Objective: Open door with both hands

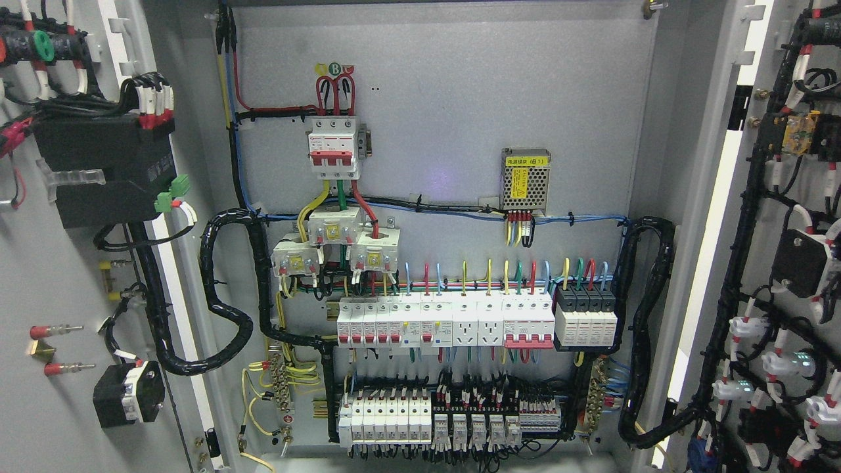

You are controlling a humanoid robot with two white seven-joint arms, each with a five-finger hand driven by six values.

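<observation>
An electrical cabinet stands open in the head view. Its left door [72,276] is swung wide to the left, showing a black module and wiring on its inner face. Its right door [782,276] is swung wide to the right, with black cable bundles and white connectors on its inner face. The grey back panel [460,112] carries a red and white main breaker [334,146], rows of white breakers [447,322] and terminal blocks [453,420]. Neither hand nor arm shows anywhere in the view.
A small meshed power supply [525,180] sits at the panel's right. Thick black corrugated cable looms run from the panel to the left door [227,289] and to the right door [647,315]. Loose yellow-green wires hang at the lower left [253,401].
</observation>
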